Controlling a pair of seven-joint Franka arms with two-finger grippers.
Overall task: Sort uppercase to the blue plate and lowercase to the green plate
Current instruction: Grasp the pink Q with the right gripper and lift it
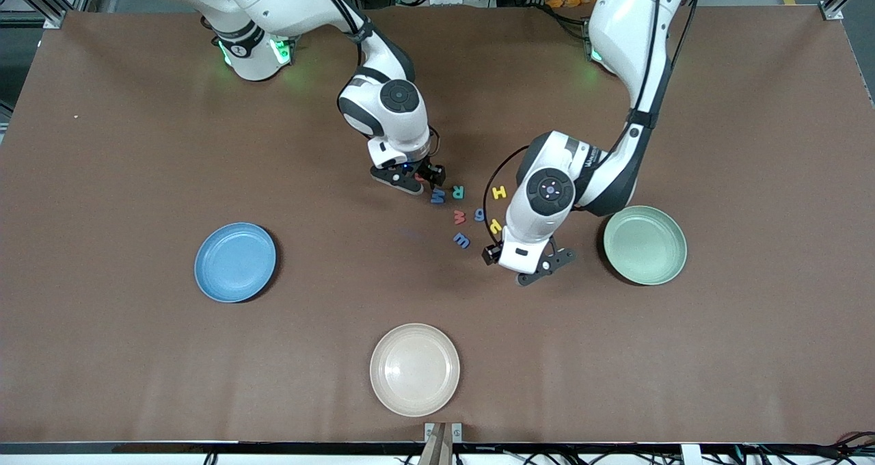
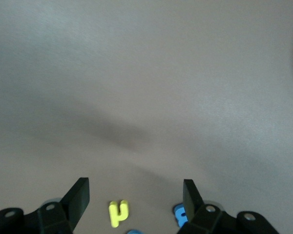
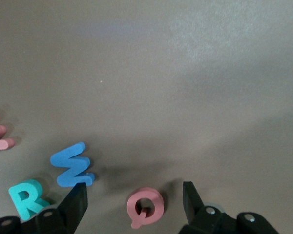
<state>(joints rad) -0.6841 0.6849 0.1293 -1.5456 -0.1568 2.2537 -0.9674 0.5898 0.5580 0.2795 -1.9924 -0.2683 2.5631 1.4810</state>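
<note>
My right gripper [image 1: 418, 176] [image 3: 135, 194] hangs low and open, with the red Q [image 3: 145, 206] lying on the table between its fingers, touched by neither. Beside it lie the blue W [image 1: 437, 195] [image 3: 72, 165] and the green R [image 1: 459, 192] [image 3: 25, 198]. The yellow H [image 1: 499, 192] lies toward the left arm's end. My left gripper [image 1: 493, 246] [image 2: 136, 190] is open over the yellow lowercase letter [image 1: 494, 226] [image 2: 118, 213], which lies between its fingers. A blue g [image 1: 479, 214] [image 2: 179, 214], a red w [image 1: 459, 217] and a blue m [image 1: 461, 240] lie close by. The blue plate [image 1: 235, 262] and the green plate [image 1: 644, 245] hold nothing.
A beige plate [image 1: 415, 369] sits near the table's front edge, nearer to the front camera than the letters. The letters form one tight cluster between the two grippers at mid-table.
</note>
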